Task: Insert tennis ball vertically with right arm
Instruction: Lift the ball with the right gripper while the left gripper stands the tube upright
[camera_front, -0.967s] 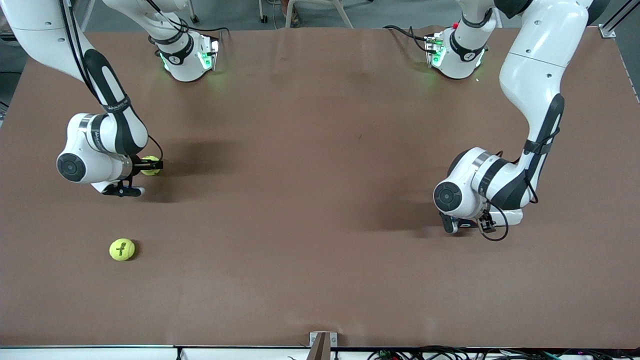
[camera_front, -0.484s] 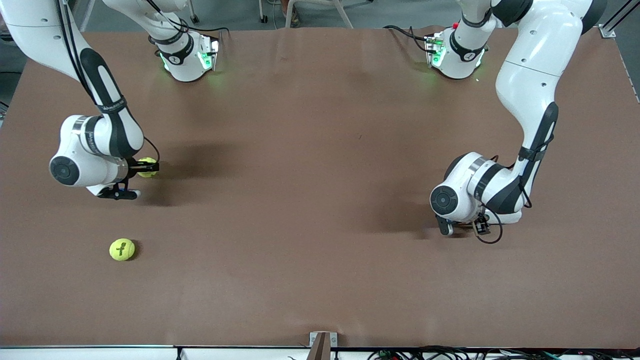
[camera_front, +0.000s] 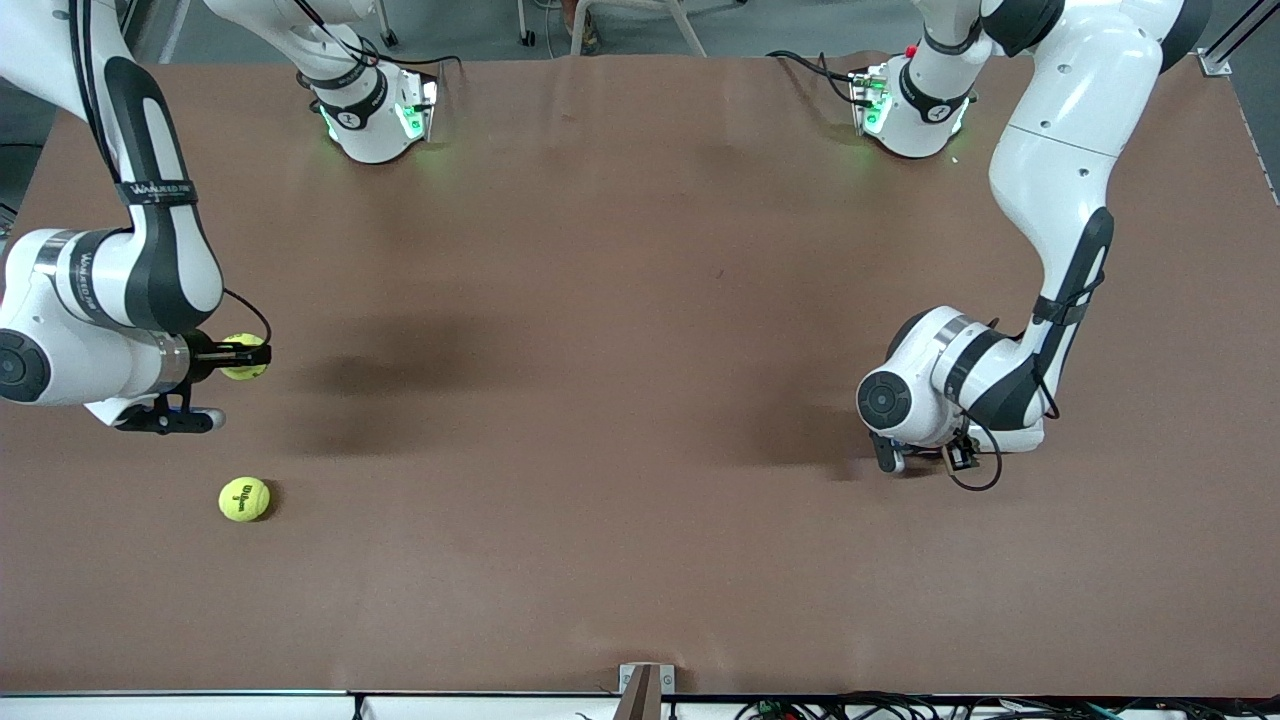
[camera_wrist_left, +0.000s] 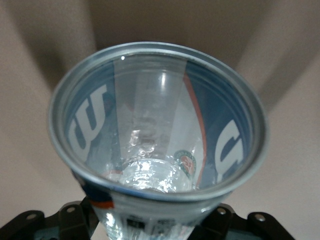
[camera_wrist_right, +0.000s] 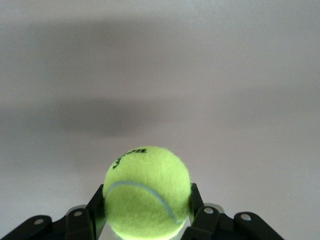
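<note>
The right tool (camera_wrist_right: 147, 220) is clamped on a fuzzy yellow-green tennis ball (camera_wrist_right: 147, 191) and holds it clear above the brown desk (camera_front: 600, 300), ready for carrying. The left tool (camera_wrist_left: 150, 225) grips a clear plastic ball can (camera_wrist_left: 157, 130), mouth open, well apart toward the left arm's end. A second yellow tennis ball (camera_front: 244, 499) lies loose on the desk.

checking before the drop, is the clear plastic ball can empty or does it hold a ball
Empty: the left wrist view looks down the clear plastic ball can to its bare bottom, with no ball inside.

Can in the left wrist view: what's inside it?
Nothing: the can is open-topped, showing only its clear wall and base. No ball inside. Its outer bottom is hidden by the left gripper.
</note>
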